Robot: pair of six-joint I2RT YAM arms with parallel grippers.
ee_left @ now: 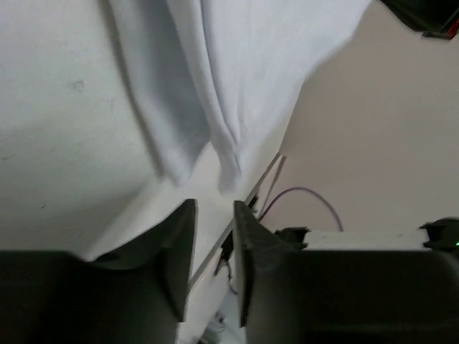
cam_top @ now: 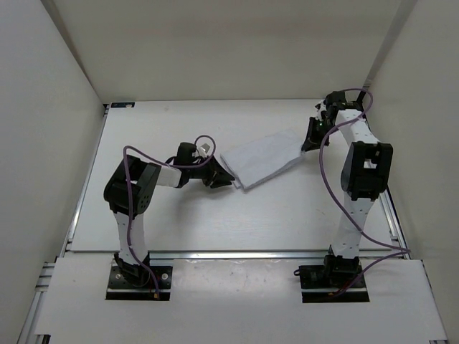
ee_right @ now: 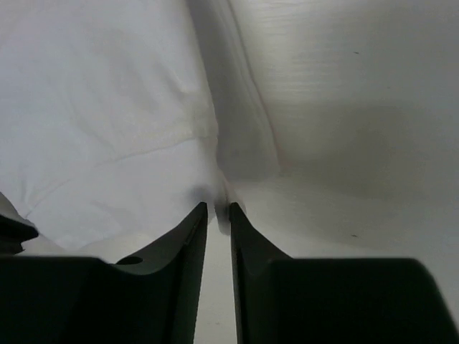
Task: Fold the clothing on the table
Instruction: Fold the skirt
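Closest to the lens on my left wrist are the two dark fingers [ee_left: 172, 265] of my left gripper [ee_left: 215, 208]. They stand apart with a bare gap between them, so that hand grips nothing. Just beyond the tips is a pointed corner of the clothing [ee_left: 237, 72], a plain white garment of thin, creased fabric.

From above, the clothing lies as a slanted, roughly rectangular bundle on the table [cam_top: 179, 222], a large flat white rectangular top with aluminium rails. It sits right of centre, between my two hands. The left one is at its near-left corner and the right one at its far-right edge.

My right gripper [ee_right: 216, 209] has its jaws parted by only a narrow slot, and a ridge of cloth runs right up to the mouth of that slot. It looks unclamped to me, though I cannot rule out a thread of fabric sitting between the tips.

That is my main worry. If any cloth is caught there, drawing the right arm back would drag the edge and pull the layers open. Both hands sit low and close to the fabric, so a careless retreat on either side could snag a corner. The cloth is light and wrinkly, and I judge that a small nudge would skew it.
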